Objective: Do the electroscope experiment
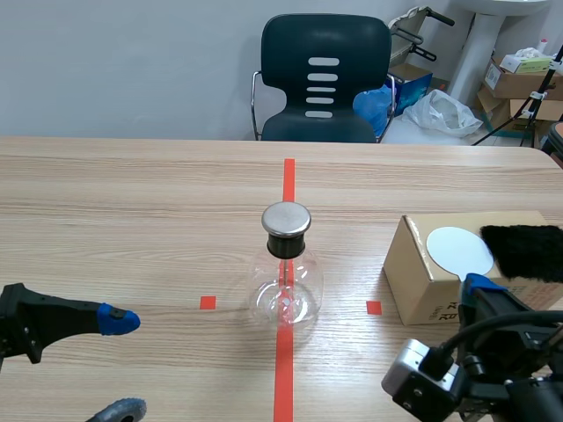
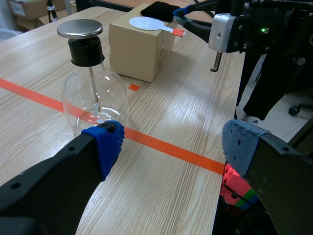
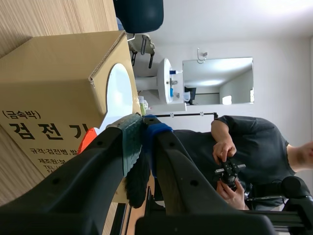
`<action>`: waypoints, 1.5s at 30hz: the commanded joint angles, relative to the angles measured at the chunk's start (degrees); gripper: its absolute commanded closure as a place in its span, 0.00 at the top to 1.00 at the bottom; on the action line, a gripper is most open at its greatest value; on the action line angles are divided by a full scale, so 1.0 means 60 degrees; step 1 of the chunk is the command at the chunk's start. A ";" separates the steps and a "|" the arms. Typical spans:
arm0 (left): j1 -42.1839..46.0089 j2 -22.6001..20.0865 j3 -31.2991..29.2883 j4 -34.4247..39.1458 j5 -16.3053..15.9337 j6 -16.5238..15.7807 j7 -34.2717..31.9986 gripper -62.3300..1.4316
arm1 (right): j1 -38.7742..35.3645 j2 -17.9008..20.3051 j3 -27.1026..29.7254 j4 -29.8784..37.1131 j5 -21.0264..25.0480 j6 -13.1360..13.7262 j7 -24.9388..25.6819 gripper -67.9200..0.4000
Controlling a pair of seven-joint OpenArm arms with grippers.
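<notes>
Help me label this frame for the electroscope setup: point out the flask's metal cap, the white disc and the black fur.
metal cap point(image 1: 287, 218), scene view, centre of its round top.
white disc point(image 1: 457, 249), scene view, middle of its face.
black fur point(image 1: 526, 252), scene view, middle of the tuft.

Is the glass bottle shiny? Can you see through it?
Scene view: the bottle's metal cap has a soft sheen, and the red tape shows through the glass. Left wrist view: the cap gleams brighter, with small glints on the glass. Right wrist view: the bottle is not in it.
</notes>
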 commanded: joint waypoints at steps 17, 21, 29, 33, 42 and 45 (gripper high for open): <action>-0.0029 0.0047 -0.0018 0.0117 -0.0073 -0.0011 -0.0109 0.72 | 0.0004 0.0106 0.0266 0.0270 0.0025 -0.0583 -0.0827 0.02; -0.0029 0.0047 -0.0018 0.0117 -0.0073 -0.0011 -0.0109 0.72 | 0.0004 0.0106 0.0266 0.0270 0.0022 -0.0583 -0.0827 0.02; -0.0029 0.0047 -0.0018 0.0117 -0.0073 -0.0011 -0.0109 0.72 | 0.0007 0.0106 0.0266 0.0270 0.0022 -0.0583 -0.0827 0.02; -0.0029 0.0047 -0.0018 0.0117 -0.0073 -0.0011 -0.0109 0.72 | 0.0007 0.0106 0.0266 0.0270 0.0025 -0.0583 -0.0827 0.02; -0.0029 0.0047 -0.0018 0.0117 -0.0069 -0.0011 -0.0109 0.72 | 0.0007 0.0106 0.0270 0.0270 0.0025 -0.0583 -0.0827 0.02; -0.0029 0.0047 -0.0018 0.0113 -0.0066 -0.0011 -0.0106 0.72 | 0.0007 0.0106 0.0270 0.0270 0.0025 -0.0583 -0.0827 0.02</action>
